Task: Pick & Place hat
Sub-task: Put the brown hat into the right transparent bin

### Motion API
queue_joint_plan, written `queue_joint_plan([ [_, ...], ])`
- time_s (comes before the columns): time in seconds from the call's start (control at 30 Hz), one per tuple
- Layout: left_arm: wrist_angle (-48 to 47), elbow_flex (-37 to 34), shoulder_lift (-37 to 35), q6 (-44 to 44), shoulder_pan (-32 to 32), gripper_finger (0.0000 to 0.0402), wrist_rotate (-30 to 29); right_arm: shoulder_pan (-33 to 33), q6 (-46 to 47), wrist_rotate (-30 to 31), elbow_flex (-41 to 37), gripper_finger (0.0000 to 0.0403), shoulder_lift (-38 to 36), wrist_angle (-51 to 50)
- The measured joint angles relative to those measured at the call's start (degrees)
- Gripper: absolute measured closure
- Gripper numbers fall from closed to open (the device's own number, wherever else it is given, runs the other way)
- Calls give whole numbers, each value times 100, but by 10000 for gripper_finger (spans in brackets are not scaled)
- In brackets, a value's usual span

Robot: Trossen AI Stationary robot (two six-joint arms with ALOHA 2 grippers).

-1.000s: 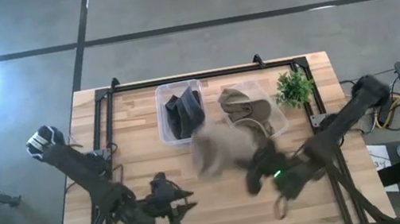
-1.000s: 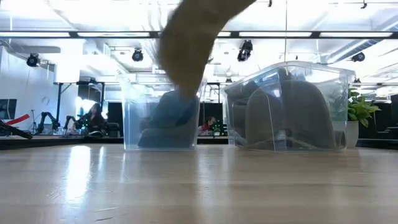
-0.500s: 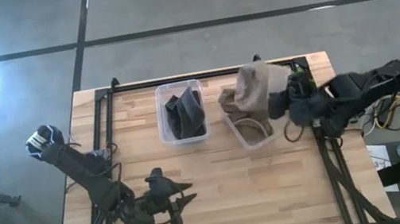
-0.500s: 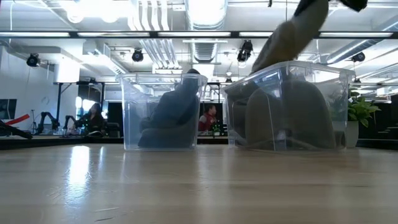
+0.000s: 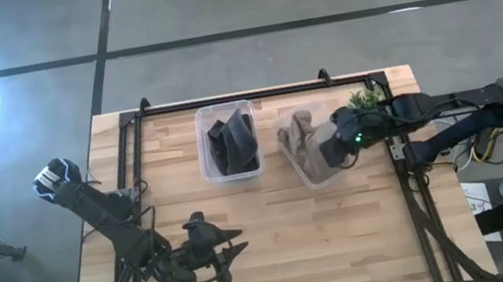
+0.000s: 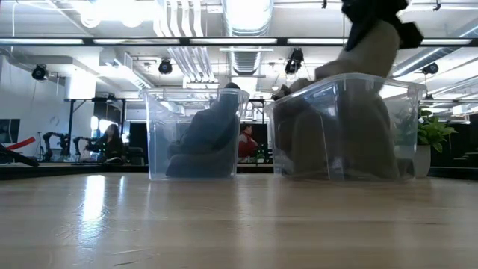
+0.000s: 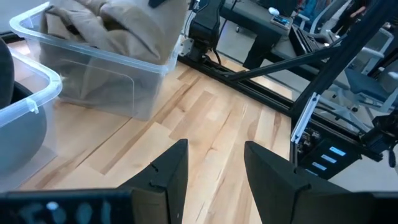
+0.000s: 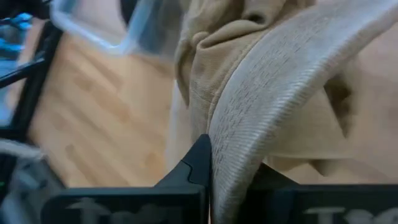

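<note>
Right gripper [image 5: 334, 151]: I found it over the right clear bin [image 5: 310, 178], pinching the tan hat [image 8: 273, 93] by its brim.
Hat position: partly inside that bin, on other tan hats.
Advice: I judged it should lower further before release.
Left gripper [image 7: 211, 168]: spread, idle near the table's front.
Surroundings: left clear bin [image 5: 208, 173] of dark hats; small plant [image 5: 366, 98] close by, not obstructing.

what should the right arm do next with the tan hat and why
Probably open the fingers and let go: the right gripper is shut on the tan hat, which already hangs over the right-hand clear bin among other tan hats. The left gripper waits open.
</note>
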Motion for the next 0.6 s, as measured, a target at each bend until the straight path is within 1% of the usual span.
queue_joint_plan([
  [0.07,1,0,0,-51,0,251,0,-71,-137,-244,-166,390,63,436],
  [0.13,2,0,0,-66,0,251,0,-147,-154,-279,-303,390,125,735],
  [0.3,3,0,0,-202,0,251,0,-368,-165,-180,-590,390,340,793],
  [0.5,3,0,0,-214,4,251,-2,-392,-224,-509,-809,390,650,1008],
  [0.6,3,-7,0,-212,12,251,-4,-394,-147,-473,-759,390,862,867],
])
